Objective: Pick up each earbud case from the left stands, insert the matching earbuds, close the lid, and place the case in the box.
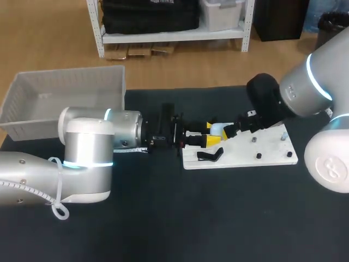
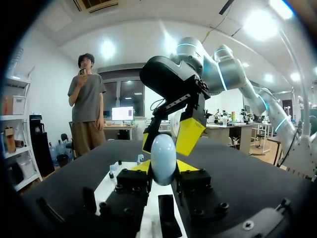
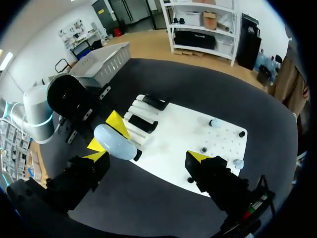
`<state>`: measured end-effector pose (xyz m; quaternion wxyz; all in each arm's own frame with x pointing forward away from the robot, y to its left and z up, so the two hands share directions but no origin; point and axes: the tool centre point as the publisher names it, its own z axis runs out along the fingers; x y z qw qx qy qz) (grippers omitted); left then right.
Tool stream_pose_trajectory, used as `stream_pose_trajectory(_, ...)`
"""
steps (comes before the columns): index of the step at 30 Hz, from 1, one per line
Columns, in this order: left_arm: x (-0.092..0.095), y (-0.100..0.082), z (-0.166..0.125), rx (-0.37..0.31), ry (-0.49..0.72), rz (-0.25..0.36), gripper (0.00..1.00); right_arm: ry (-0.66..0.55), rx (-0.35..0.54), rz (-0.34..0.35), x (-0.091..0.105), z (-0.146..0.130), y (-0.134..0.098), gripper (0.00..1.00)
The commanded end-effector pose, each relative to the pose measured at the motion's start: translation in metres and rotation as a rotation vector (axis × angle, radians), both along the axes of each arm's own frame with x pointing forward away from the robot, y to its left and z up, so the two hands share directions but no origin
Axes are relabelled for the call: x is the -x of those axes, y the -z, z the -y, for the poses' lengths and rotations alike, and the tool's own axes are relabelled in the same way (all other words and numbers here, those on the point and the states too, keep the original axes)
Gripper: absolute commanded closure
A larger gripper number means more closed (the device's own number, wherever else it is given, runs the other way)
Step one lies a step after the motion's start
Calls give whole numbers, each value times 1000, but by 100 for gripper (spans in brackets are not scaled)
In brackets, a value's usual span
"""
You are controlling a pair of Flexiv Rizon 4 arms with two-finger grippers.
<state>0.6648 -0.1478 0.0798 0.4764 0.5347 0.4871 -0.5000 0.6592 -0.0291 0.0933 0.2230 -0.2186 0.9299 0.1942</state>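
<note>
A pale blue earbud case [image 1: 217, 129] is held above the left end of the white board [image 1: 272, 159], its lid down. My left gripper [image 1: 210, 134] is shut on it, yellow tips on two sides. In the left wrist view the case [image 2: 163, 158] stands upright between those fingers [image 2: 141, 167], with my right gripper [image 2: 171, 133] just over it. From the right wrist the case [image 3: 115, 143] lies beside one finger of my right gripper [image 3: 148, 157], which is wide open and holds nothing. Small earbuds [image 3: 214, 122] sit on the board's right part.
Two empty black stands sit at the board's left end; one black stand [image 1: 210, 155] shows from above. A white basket [image 1: 65, 87] stands at the table's back left. Dark tabletop lies in front of the board.
</note>
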Motion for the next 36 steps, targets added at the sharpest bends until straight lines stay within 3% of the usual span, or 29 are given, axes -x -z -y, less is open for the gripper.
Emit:
stream_pose_trajectory(1, 2, 0, 0, 2, -5, 2, 100, 12, 4, 8, -1, -1, 2, 0)
stream_pose_trajectory(28, 2, 0, 0, 2, -5, 2, 100, 31, -16, 56, -16, 0, -26, 0)
stream_pose_trajectory(36, 2, 0, 0, 2, -5, 2, 100, 21, 130, 104, -20, 27, -51, 0)
